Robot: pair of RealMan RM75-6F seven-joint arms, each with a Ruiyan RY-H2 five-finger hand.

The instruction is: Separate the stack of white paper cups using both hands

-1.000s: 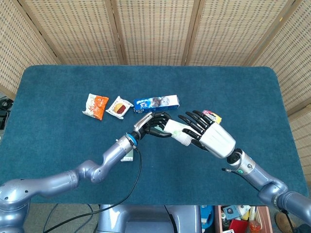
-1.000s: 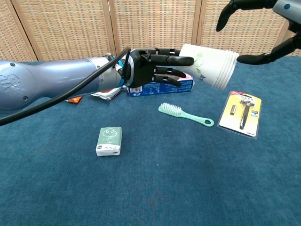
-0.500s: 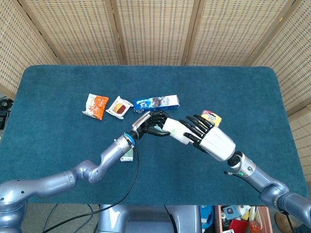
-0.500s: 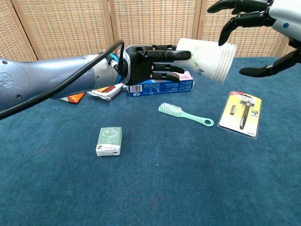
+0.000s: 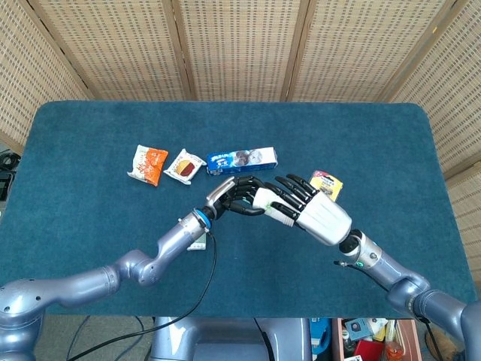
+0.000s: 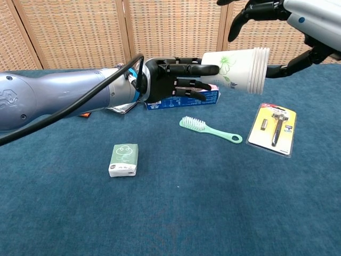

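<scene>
Cups (image 6: 237, 69), nested, look light and crushable, so grip gently at the rolled rims. Left hand (image 6: 173, 80) clasps the stack's base; right hand (image 6: 298, 24) hovers spread over the rims.

Lab/test setup: blue-cloth table (image 5: 90, 135) w/ woven screen panels (image 5: 240, 45) behind.
</scene>
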